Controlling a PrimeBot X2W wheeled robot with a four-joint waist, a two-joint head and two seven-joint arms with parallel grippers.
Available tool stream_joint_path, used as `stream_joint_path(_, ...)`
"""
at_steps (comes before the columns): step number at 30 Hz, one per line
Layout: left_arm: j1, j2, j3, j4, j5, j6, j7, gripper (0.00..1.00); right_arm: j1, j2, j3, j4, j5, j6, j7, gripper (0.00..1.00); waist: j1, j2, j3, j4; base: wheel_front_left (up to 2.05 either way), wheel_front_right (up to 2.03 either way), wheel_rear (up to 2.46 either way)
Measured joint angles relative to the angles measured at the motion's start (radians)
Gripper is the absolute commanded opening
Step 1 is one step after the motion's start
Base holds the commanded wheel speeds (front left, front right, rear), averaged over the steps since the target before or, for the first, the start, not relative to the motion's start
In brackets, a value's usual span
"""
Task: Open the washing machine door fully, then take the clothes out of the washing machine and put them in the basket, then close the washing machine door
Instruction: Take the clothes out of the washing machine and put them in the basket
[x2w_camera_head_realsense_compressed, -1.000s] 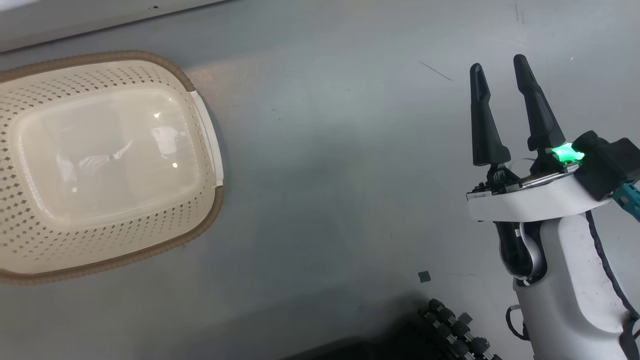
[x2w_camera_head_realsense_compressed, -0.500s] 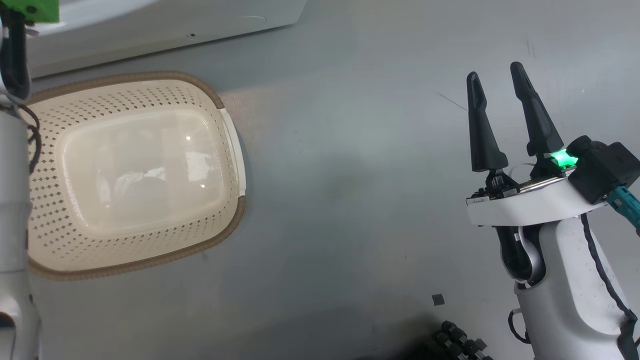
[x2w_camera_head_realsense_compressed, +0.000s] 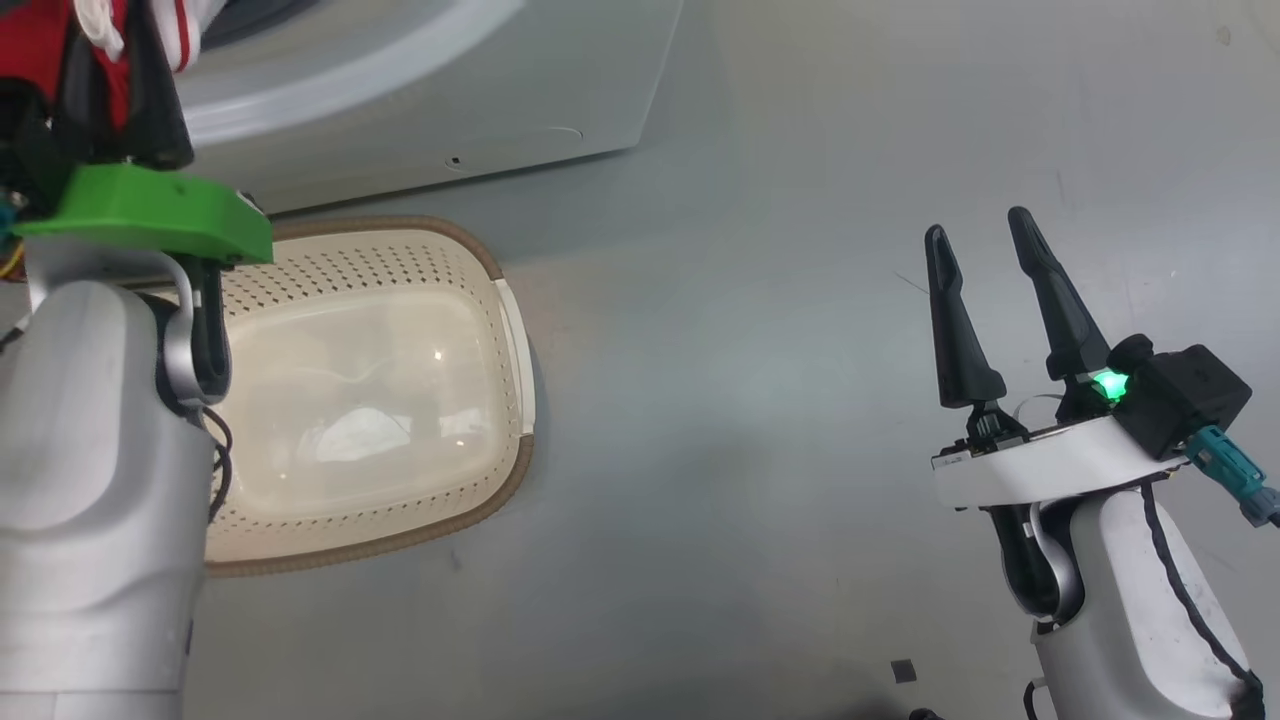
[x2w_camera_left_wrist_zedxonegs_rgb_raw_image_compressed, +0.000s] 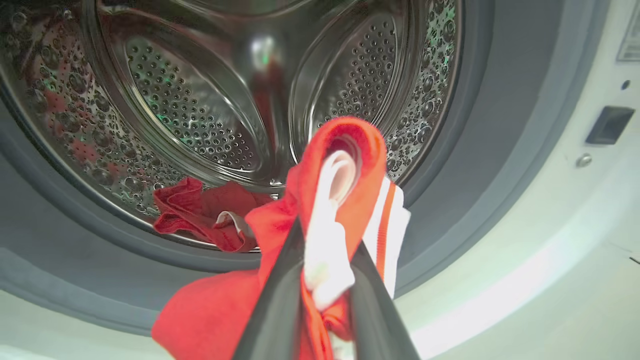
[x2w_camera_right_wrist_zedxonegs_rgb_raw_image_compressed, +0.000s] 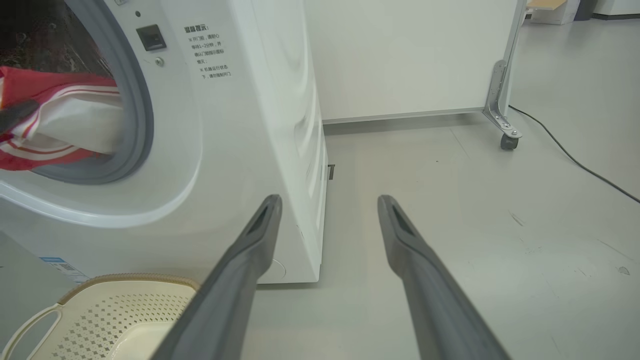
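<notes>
Grey polished floor (x2w_camera_head_realsense_compressed: 750, 400) spreads beneath the robot in the head view. At far left, the left gripper (x2w_camera_left_wrist_zedxonegs_rgb_raw_image_compressed: 327, 247) is clamped on the clothes (x2w_camera_left_wrist_zedxonegs_rgb_raw_image_compressed: 350, 145), a red garment with white stripes bunched between its two dark fingers (x2w_camera_left_wrist_zedxonegs_rgb_raw_image_compressed: 280, 300) just outside the mouth of the washing machine (x2w_camera_right_wrist_zedxonegs_rgb_raw_image_compressed: 250, 125). Loose fabric hangs below and to the left of those fingers, in front of the grey door seal (x2w_camera_left_wrist_zedxonegs_rgb_raw_image_compressed: 490, 125). Beyond the fingertips, a second red piece (x2w_camera_left_wrist_zedxonegs_rgb_raw_image_compressed: 200, 210) lies on the lower lip of the steel drum (x2w_camera_left_wrist_zedxonegs_rgb_raw_image_compressed: 200, 110); whether it joins the held garment cannot be told. Nearer the robot and to the right of the left gripper, the basket (x2w_camera_head_realsense_compressed: 380, 270) sits on the floor just in front of the machine, its near end hidden behind the pale left forearm (x2w_camera_head_realsense_compressed: 90, 480). Well to the right of the basket, the right gripper (x2w_camera_head_realsense_compressed: 978, 224) is released, its fingers parted above the floor and touching nothing. From the right wrist, the machine's front corner stands ahead and to the left of those fingers, the basket low beside the left one, while a white partition (x2w_camera_right_wrist_zedxonegs_rgb_raw_image_compressed: 400, 55) on a castor leg (x2w_camera_right_wrist_zedxonegs_rgb_raw_image_compressed: 502, 115) and a dark cable (x2w_camera_right_wrist_zedxonegs_rgb_raw_image_compressed: 575, 160) lie ahead to the right.
</notes>
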Motion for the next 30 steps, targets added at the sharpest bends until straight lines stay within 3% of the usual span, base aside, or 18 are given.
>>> stream_joint_path(12,0.177,-0.035,-0.008,-0.116,0.024,0.018,-0.026,0.00,0.100,0.000,-0.013,0.024,-0.015,0.000,0.000,1.00,0.0000,0.0000,-0.155,0.041,0.00,0.00,0.00)
stream_joint_path(30,0.379,-0.082,0.029,-0.433,0.096,0.045,-0.031,0.00,0.215,0.000,-0.019,0.027,-0.033,0.000,0.000,1.00,0.0000,0.0000,-0.331,0.106,0.00,0.00,0.00)
